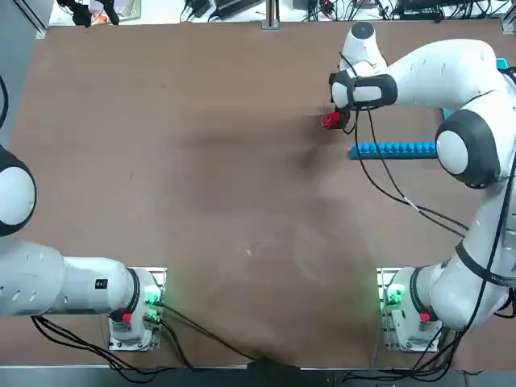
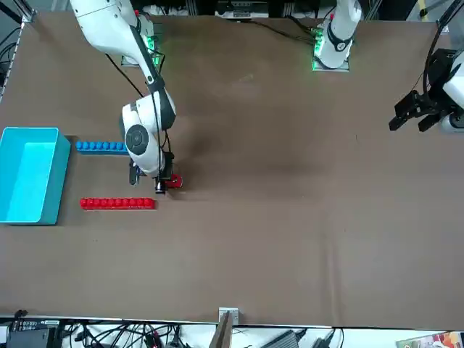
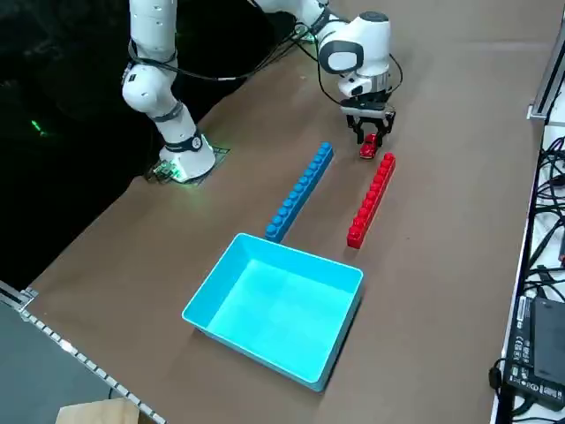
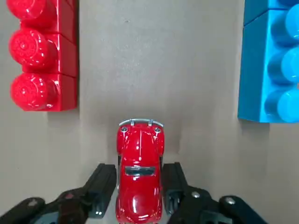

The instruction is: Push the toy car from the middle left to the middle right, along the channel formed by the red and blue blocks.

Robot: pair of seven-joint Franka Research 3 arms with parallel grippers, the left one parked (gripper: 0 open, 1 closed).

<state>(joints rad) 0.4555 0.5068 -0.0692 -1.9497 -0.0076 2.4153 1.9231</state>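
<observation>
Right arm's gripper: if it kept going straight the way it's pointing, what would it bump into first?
Probably the brown tabletop: the right gripper points down, its fingers against the toy car's sides. The remaining gap is unclear.

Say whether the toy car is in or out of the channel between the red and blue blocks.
Out: the toy car sits just short of the near ends of both blocks, the red and the blue.

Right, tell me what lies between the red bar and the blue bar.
Only bare tabletop between red and blue bars, in the right wrist view.
</observation>
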